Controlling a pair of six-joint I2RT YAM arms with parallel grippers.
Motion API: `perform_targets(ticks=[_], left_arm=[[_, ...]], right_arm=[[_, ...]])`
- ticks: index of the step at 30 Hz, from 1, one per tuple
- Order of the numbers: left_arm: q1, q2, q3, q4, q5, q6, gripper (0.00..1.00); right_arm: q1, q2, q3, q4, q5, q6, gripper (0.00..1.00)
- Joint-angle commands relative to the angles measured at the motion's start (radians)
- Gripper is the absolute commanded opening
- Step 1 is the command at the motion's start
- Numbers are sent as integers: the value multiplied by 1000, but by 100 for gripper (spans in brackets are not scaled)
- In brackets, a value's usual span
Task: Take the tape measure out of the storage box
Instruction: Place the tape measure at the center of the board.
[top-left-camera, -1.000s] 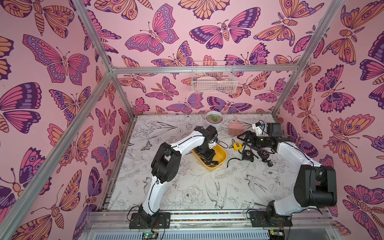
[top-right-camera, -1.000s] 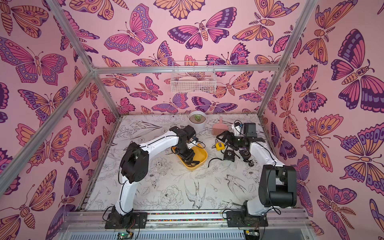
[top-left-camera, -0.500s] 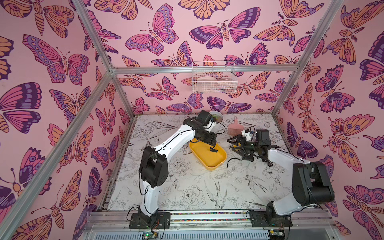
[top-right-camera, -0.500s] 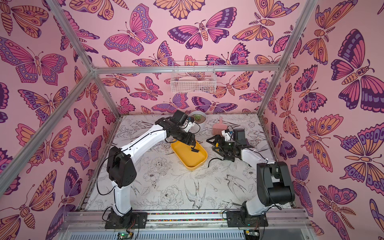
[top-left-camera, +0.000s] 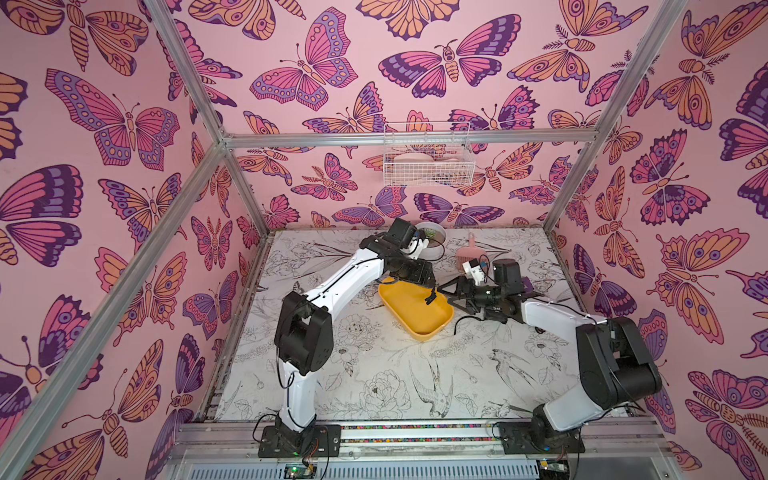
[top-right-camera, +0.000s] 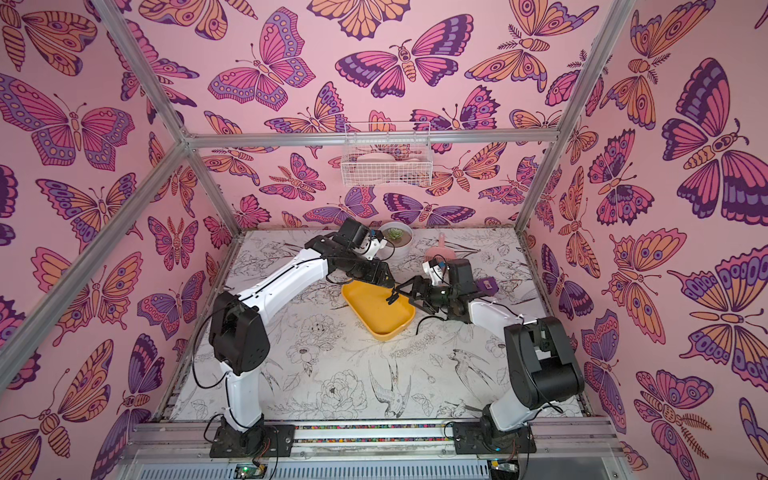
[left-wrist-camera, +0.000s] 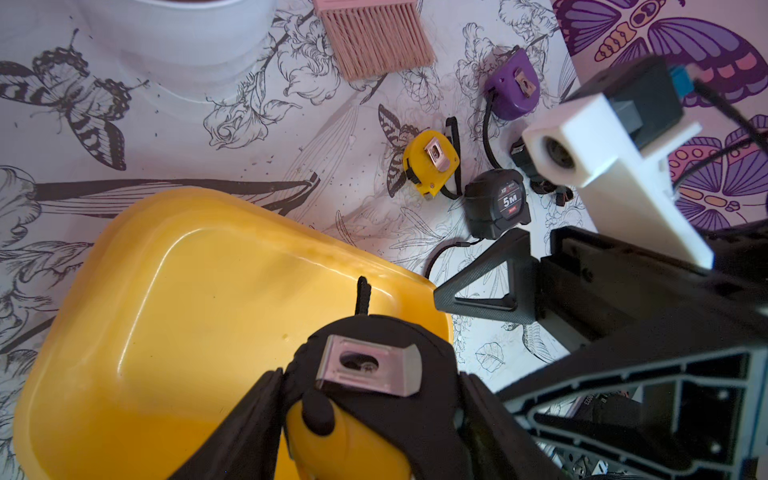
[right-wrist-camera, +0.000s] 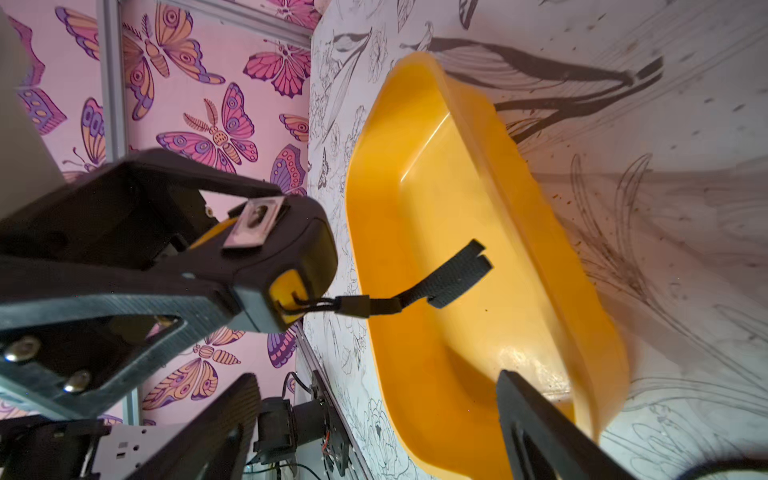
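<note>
Left gripper clamps a black-and-yellow tape measure held just above the right side of the yellow storage box, its strap dangling over the tray. Right of it, right gripper hovers empty, jaws spread wide. Beyond lie a yellow tape measure, black tape measure and purple tape measure.

The black rubber-cased tape measure has yellow parts, a steel belt clip and a black wrist strap that hangs down. The left gripper clamps it in the air, just above the rim of the shallow mustard-yellow plastic tray. The tray lies flat, set diagonally in both top views.
</note>
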Motion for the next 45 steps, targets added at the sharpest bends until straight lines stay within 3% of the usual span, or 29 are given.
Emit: perform_targets(ticks=[1,8,14,20,31,37,45], left_arm=[[10,-25,-11,29,69,-24,31],[26,-43,-50,21,156,-24,31],[39,-68,-113,5,222,-19,31],[47,-61,-131,-5,274,-29,30],[54,-40,-122,-63,344,-7,30],[54,-33,-126,-78,393,1,30],[53,-23,-142,-87,428,1,30]], right_arm=[[45,-44,-14,-25,16,-165,91],[49,-123,-102,-47,84,-373,90],[53,-226,-136,-30,126,-524,94],[163,-167,8,-312,196,-762,97],[234,-166,-13,-233,441,-806,99],[234,-147,16,-235,420,-827,97],[255,-107,104,-248,354,-824,79]])
